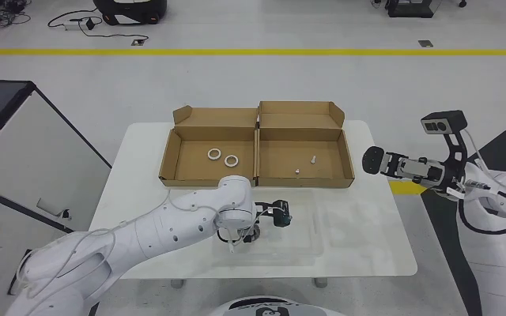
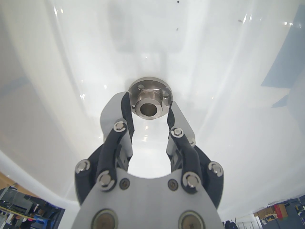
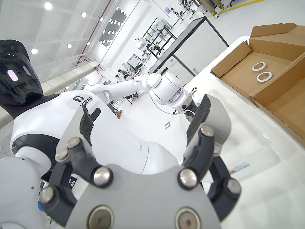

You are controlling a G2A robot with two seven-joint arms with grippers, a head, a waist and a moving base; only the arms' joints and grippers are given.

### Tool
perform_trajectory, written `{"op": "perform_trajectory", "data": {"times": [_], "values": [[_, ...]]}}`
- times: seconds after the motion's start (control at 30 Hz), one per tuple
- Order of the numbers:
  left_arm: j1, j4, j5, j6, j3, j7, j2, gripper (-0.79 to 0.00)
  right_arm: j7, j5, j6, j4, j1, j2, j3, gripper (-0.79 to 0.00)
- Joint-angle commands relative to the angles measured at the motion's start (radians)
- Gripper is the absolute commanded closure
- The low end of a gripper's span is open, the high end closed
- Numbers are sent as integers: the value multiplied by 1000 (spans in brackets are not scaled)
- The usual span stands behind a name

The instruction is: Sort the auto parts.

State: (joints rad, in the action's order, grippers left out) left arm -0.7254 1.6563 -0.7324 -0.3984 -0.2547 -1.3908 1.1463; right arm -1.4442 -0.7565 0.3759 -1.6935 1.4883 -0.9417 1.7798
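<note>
A round metal flange with a hollow hub lies in the white tray. My left gripper is part open and closing on it, its black pads on either side of the flange but not yet gripping it. In the top view the left arm's wrist hangs over the tray at the table's front middle. My right gripper is open and holds nothing. It stays off the table's right edge.
Two open cardboard boxes stand side by side at the back. The left box holds two white rings. The right box holds two small pale parts.
</note>
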Motion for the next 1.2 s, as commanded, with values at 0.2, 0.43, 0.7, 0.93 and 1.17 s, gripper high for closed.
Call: {"op": "perform_trajectory", "data": {"times": [0.2,0.43,0.7,0.93,1.17], "values": [[-8,-9,2,-12,-13,2,-1,-360,0,0,0,0,0,0,0,-785],[-12,-21,8,-21,-22,4,2,-385,0,0,0,0,0,0,0,-785],[-18,-35,16,-30,-27,6,6,-369,0,0,0,0,0,0,0,-785],[-23,-47,12,-40,-28,12,11,-299,0,0,0,0,0,0,0,-785],[-25,-58,8,-44,-30,16,17,0,0,0,0,0,0,0,0,-785]]}}
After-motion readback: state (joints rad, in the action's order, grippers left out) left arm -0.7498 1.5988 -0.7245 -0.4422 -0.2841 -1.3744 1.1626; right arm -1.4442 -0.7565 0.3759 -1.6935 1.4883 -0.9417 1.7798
